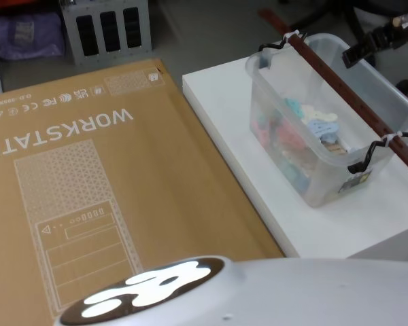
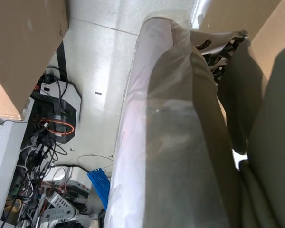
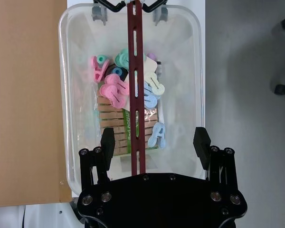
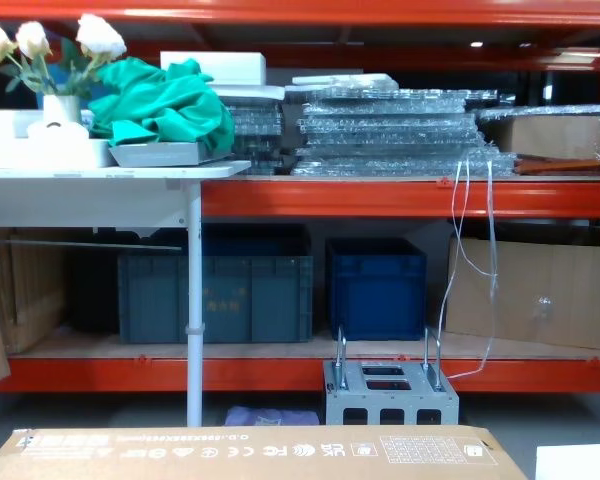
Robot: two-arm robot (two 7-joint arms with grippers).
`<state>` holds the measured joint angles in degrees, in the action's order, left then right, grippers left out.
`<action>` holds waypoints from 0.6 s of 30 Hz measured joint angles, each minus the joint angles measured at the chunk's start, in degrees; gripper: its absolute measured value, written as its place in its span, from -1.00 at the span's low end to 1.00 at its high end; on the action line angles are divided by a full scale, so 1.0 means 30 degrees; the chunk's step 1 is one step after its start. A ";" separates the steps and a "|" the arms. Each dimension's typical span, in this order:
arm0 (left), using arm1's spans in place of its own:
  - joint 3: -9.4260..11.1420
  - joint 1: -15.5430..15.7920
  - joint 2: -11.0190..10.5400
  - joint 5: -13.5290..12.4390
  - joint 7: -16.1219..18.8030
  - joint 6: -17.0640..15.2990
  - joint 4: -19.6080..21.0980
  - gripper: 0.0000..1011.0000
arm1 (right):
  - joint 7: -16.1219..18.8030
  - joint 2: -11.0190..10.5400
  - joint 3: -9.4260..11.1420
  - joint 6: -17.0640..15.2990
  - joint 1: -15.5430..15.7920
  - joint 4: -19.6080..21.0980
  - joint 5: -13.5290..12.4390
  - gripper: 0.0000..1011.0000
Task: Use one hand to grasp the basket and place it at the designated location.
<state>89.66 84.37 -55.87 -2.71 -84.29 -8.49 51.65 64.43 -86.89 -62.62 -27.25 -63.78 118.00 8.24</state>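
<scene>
The right pincer (image 3: 153,141) hangs open over the basket (image 3: 80,66), its fingers on either side of the handle (image 3: 134,57). Basket and handle lie lengthwise away from the robot on the white worktop (image 1: 217,102).

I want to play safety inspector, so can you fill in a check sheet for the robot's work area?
Surface: white table, holds the basket.
Job's things: basket upright, red-brown handle across its top; clips and wooden pegs inside.
Clutter: cardboard box beside the table.
Grippers: right gripper open, handle lined up between its fingers, not touching.
Cables: tangled cables on the floor; white cables hanging by the orange shelving.
Surroundings: blue crates on the lower shelf.
</scene>
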 joint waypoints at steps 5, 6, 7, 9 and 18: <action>0.0000 0.0001 0.0001 -0.0001 0.0001 0.0000 0.0001 -1.00 | -0.0309 -0.0063 0.0209 -0.0014 0.0223 0.0090 -0.0036 0.98; 0.0000 0.0000 0.0000 0.0000 0.0001 0.0000 0.0001 -1.00 | -0.0360 -0.0063 0.0222 -0.0003 0.0267 0.0087 -0.0055 0.98; 0.0000 0.0000 -0.0001 -0.0001 0.0001 0.0000 0.0000 -1.00 | -0.0436 -0.0057 0.0227 0.0033 0.0324 0.0073 -0.0099 0.98; 0.0000 0.0000 -0.0001 0.0000 0.0001 0.0001 0.0000 -1.00 | -0.0605 -0.0002 0.0227 0.0173 0.0496 -0.0035 -0.0166 0.98; 0.0001 0.0001 0.0000 -0.0001 0.0001 0.0000 0.0001 -1.00 | -0.1066 0.1064 -0.0104 0.1509 0.1464 -0.1756 -0.1077 0.98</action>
<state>89.66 84.37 -55.87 -2.71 -84.29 -8.50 51.66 61.23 -83.70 -62.94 -22.73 -59.39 112.73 5.01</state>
